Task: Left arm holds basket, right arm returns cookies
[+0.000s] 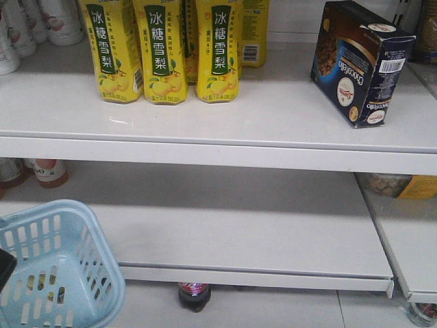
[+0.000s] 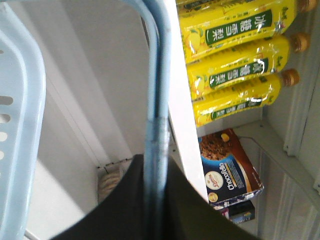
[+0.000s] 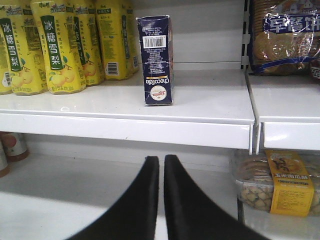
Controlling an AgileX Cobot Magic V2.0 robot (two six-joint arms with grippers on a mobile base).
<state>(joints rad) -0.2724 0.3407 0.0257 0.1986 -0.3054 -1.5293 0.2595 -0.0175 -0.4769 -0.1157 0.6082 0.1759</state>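
Note:
The cookies, a dark navy and brown "Chocofelo" box, stand upright on the right part of the upper white shelf, barcode end toward me. In the right wrist view the cookies stand free on the shelf, well ahead of and above my right gripper. That gripper is shut with nothing between its fingers. The light blue basket hangs at the lower left. My left gripper is shut on the basket's blue handle. In the left wrist view the cookies also show, past the shelf edge.
Yellow drink bottles stand in a row left of the cookies. White bottles fill the back left corner. A dark bottle sits on the floor under the lower shelf. A biscuit bag and a snack tub lie on the right-hand shelves.

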